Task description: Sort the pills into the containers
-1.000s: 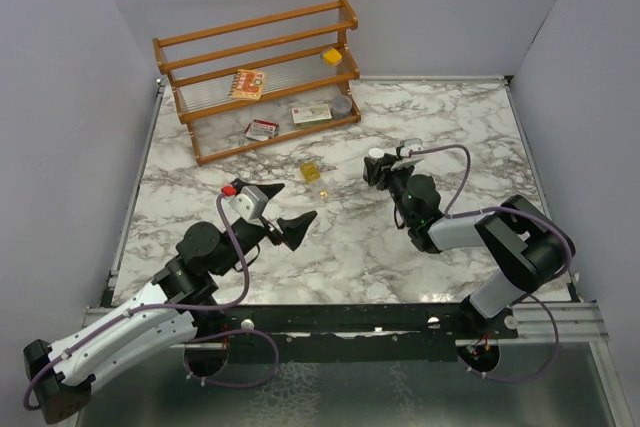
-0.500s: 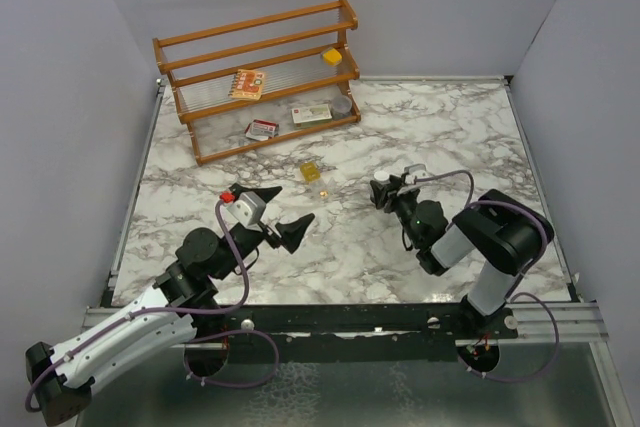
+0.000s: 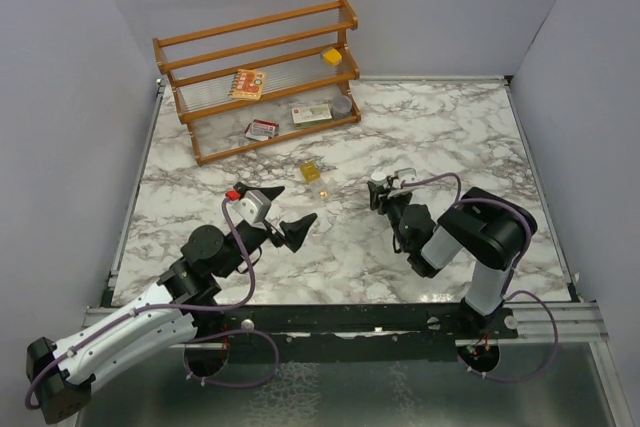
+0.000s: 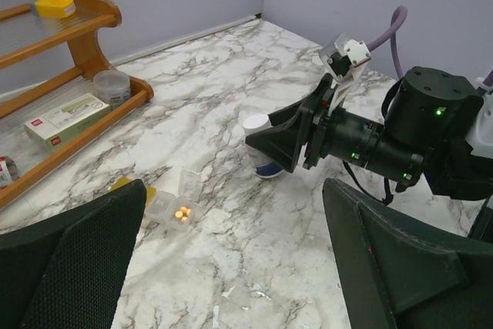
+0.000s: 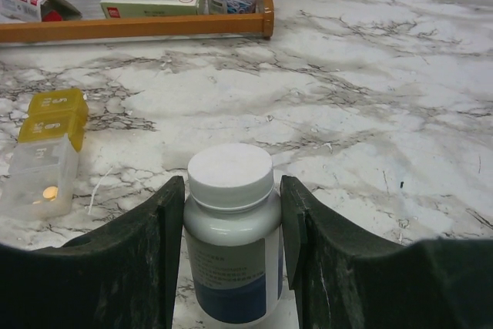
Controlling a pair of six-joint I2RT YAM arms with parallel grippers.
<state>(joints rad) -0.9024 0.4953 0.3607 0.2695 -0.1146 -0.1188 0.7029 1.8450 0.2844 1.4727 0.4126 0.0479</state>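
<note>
A pill bottle point(image 5: 232, 244) with a white cap, pale body and blue base stands upright on the marble. My right gripper point(image 5: 231, 190) is shut on it, a finger pressing each side. In the left wrist view the same bottle point(image 4: 258, 125) shows between those dark fingers. A few tiny yellow pills point(image 4: 182, 213) lie in a small clear container point(image 4: 164, 204) with yellow lids, left of the bottle. One of the pills point(image 5: 50, 192) shows in the right wrist view. My left gripper point(image 3: 283, 209) hangs wide open above the table, nothing between its fingers.
A wooden rack point(image 3: 260, 77) stands at the back left. It holds flat printed boxes point(image 3: 311, 114), a clear round plastic tub and a yellow cube point(image 3: 332, 55). Grey walls close in the table on three sides.
My right gripper has drawn back toward its base and the arm has folded up. My left gripper has stayed about where it was.
</note>
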